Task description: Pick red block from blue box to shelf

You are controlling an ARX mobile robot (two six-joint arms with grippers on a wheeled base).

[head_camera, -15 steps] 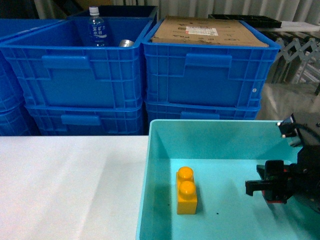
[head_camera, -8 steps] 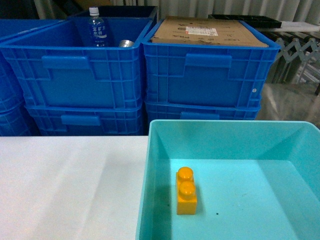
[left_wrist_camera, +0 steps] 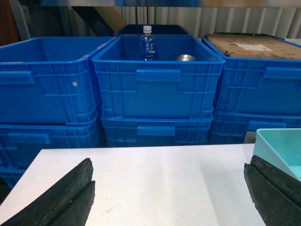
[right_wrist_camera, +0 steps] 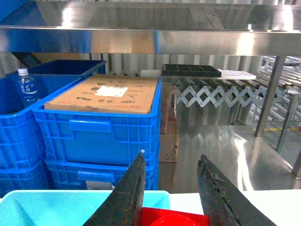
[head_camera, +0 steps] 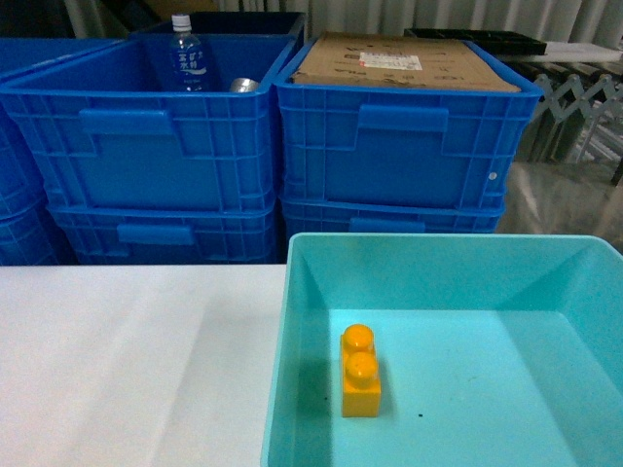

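The red block (right_wrist_camera: pixel 171 217) sits pinched between the dark fingers (right_wrist_camera: pixel 126 193) of my right gripper (right_wrist_camera: pixel 171 160), which is shut on it. It hangs by the far right corner of the blue box (right_wrist_camera: pixel 70 207). A shiny steel rail of the shelf (right_wrist_camera: pixel 150 41) runs across the top of the right wrist view. In the head view the blue box (head_camera: pixel 419 255) holds only an orange-yellow two-stud brick (head_camera: pixel 360 375), and neither gripper shows there. My left gripper (left_wrist_camera: pixel 169 162) is open and empty over the white table (left_wrist_camera: pixel 155 183), left of the blue box's corner (left_wrist_camera: pixel 281 146).
Stacked dark blue ribbed crates (head_camera: pixel 165 146) stand behind the table. One holds a water bottle (head_camera: pixel 187 53), another is covered with cardboard (head_camera: pixel 404 63). An expandable roller conveyor (right_wrist_camera: pixel 221 94) and steel uprights (right_wrist_camera: pixel 272 94) stand to the right.
One second ago my right gripper was in the blue box at the head view's right edge, holding something red. It has since left that view. The orange-yellow brick stays put.
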